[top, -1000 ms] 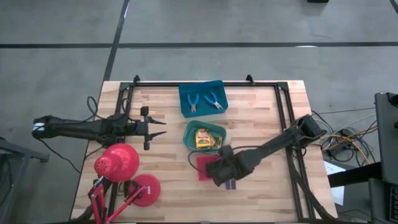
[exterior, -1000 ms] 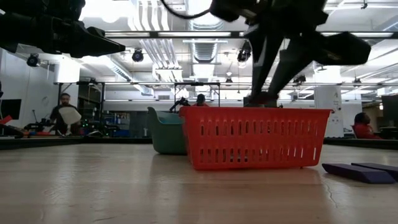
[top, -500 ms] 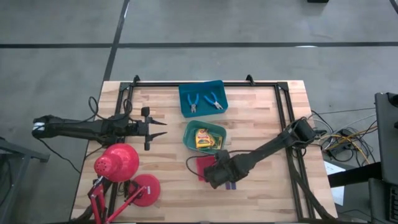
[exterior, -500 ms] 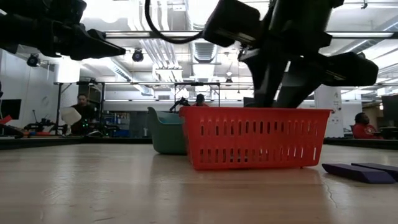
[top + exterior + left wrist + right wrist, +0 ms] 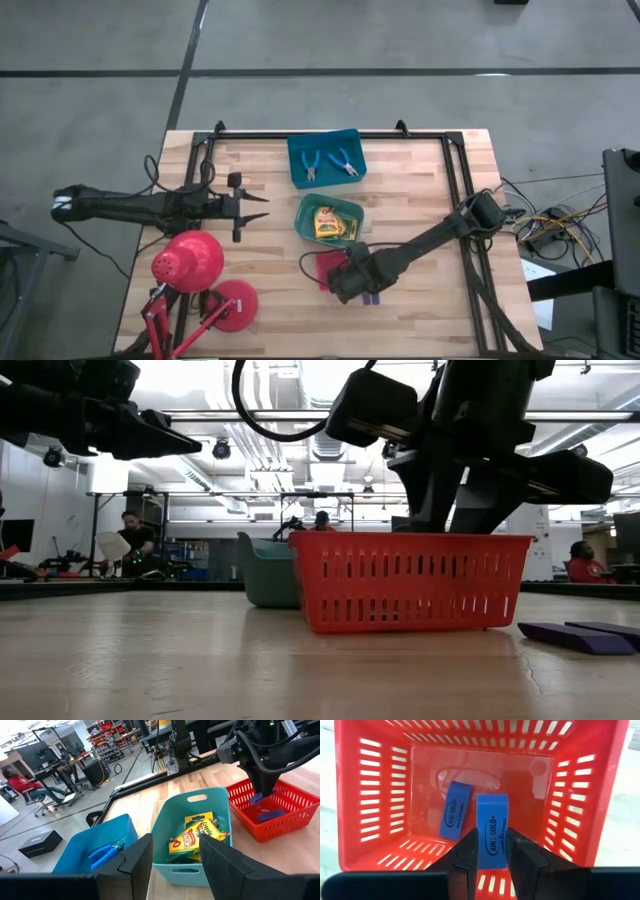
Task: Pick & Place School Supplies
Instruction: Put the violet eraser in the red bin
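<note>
Holding a blue block (image 5: 492, 831) between its two dark fingers (image 5: 468, 851), the right gripper (image 5: 345, 280) hangs over the red tray (image 5: 325, 268) at the table's front middle. The block is clamped end-on, its long axis running straight away from the wrist, down into the tray, with dark lettering along its face. A second blue block (image 5: 455, 810) lies flat on the tray floor just beside it, tilted slightly off the first one's line and apart from it. In the low view the red tray (image 5: 410, 580) stands on the wood with the right arm's dark bulk directly above it.

Two more dark blue-purple blocks (image 5: 575, 636) lie flat on the table just outside the tray, by its front right corner; from above, only a sliver of them (image 5: 371, 297) shows under the arm.

Behind the red tray sits the green tray (image 5: 305, 216) with yellow-and-green crayon boxes (image 5: 192, 836) stacked inside. Farther back is the blue tray (image 5: 296, 160) holding two blue-handled tools (image 5: 326, 163).

At the table's left side the left gripper (image 5: 258, 205) hovers with its fingers spread apart and nothing between them. A red desk lamp (image 5: 188, 262) stands at the front left corner, near that arm.
</note>
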You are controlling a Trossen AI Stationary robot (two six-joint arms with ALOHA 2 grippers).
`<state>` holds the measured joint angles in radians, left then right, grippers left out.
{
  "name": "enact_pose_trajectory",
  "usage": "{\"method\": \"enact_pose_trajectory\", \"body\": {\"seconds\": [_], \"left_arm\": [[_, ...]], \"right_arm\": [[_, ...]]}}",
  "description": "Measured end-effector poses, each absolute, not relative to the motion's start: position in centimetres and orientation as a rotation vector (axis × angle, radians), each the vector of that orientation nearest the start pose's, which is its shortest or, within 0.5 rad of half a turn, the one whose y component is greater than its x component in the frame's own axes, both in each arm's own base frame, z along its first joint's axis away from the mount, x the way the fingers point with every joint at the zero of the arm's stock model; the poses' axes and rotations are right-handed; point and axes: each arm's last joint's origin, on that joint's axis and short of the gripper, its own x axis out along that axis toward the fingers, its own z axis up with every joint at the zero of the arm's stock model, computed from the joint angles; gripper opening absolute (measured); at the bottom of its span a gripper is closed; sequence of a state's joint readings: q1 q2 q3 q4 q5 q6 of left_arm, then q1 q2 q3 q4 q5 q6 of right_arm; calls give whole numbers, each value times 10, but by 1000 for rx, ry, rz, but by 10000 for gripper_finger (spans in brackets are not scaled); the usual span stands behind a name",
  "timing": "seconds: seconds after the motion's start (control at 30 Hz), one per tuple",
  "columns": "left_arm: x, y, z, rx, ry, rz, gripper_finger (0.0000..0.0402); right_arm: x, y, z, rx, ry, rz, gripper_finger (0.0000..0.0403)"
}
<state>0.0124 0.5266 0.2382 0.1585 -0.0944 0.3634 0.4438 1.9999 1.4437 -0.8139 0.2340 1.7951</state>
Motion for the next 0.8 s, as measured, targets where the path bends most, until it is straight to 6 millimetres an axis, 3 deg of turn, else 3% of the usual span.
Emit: {"method": "enact_pose_trajectory", "body": {"seconds": [0.47,0.63,0.8], "left_arm": [[139,4,212,368,147,82,168],[139,5,212,368,147,83,168],[139,5,211,368,150,82,168]], "right_arm": [[356,156,171,1056,948,-968,180],[355,155,178,1028,909,-955,181],[345,153,203,978,802,-957,176]]}}
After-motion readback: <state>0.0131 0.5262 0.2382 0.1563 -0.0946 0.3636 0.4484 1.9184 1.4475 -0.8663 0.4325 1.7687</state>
